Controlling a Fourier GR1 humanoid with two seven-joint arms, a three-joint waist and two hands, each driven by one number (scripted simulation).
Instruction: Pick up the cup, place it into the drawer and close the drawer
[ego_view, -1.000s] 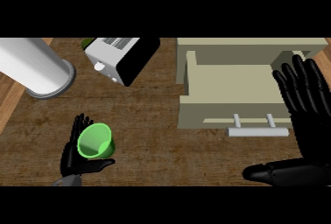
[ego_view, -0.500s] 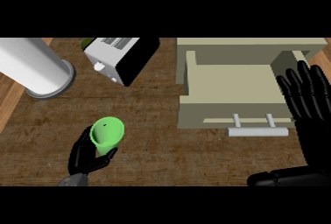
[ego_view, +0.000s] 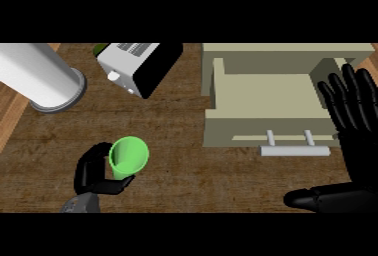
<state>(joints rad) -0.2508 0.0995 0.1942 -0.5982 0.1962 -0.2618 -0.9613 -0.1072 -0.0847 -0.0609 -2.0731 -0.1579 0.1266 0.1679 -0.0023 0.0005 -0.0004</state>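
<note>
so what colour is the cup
Bright green; the cup shows in the head view, held in the left hand.

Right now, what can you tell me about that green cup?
The green cup is bright and plain, smooth like plastic, with no handle visible. It is tilted so its open mouth faces the view, and nothing shows inside. The left hand curls round its lower part, at the view's lower left over the wooden counter, well left of the open drawer.

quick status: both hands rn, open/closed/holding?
Left hand: shut on the green cup, above the counter, left of the drawer.
Right hand: open, fingers straight, holding nothing, at the open drawer's right edge.
</note>
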